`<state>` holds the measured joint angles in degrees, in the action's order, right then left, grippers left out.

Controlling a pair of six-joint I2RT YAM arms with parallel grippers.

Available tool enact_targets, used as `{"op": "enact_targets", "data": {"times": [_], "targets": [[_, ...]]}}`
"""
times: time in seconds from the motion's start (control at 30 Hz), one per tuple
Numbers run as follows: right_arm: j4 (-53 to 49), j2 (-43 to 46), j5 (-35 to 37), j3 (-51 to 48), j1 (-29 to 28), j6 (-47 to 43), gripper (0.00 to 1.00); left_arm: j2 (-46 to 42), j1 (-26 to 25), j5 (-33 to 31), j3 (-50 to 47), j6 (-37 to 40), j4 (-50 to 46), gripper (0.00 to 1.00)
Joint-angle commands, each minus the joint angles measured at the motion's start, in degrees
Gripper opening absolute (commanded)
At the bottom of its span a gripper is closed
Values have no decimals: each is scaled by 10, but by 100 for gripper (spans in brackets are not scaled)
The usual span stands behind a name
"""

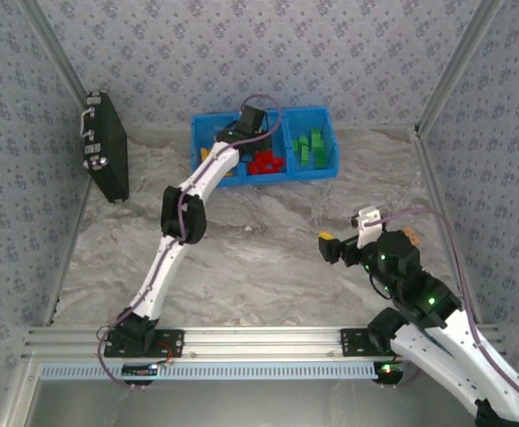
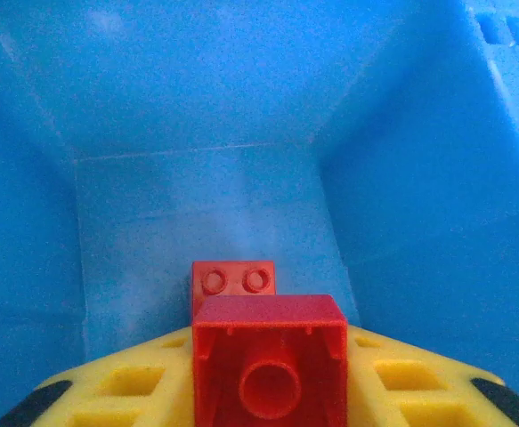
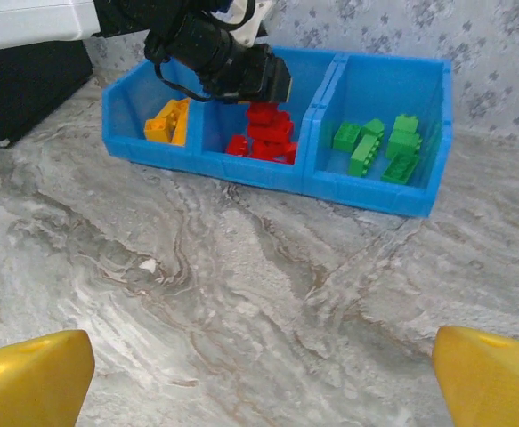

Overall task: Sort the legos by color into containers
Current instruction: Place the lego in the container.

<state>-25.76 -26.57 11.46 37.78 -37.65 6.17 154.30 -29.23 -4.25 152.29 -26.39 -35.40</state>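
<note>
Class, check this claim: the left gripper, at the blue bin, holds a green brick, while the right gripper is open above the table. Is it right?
Not quite. The brick in the left gripper is red, not green; the left wrist view shows it. The rest stands: that gripper is at the blue bin and the right gripper is open above the table.

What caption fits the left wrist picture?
Left gripper holds a red plastic lego brick inside the bright blue plastic bin.
</note>
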Motion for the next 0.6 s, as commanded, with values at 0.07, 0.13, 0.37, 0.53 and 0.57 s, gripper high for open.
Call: {"op": "enact_targets", "data": {"times": [0.07,0.13,0.37,0.53,0.57], "targets": [[-5,16,45,18,12,-58,99,-27,4,36,31,3,9,50],[-4,16,49,18,19,-60,99,-43,4,52,40,13,16,57],[14,16,70,13,43,-68,99,-160,8,79,59,84,-29,64],[100,6,100,-20,85,-109,99,-337,9,-9,-80,206,-76,86],[106,-4,100,-15,102,-93,99,-398,12,-38,-168,229,-44,92]]}}
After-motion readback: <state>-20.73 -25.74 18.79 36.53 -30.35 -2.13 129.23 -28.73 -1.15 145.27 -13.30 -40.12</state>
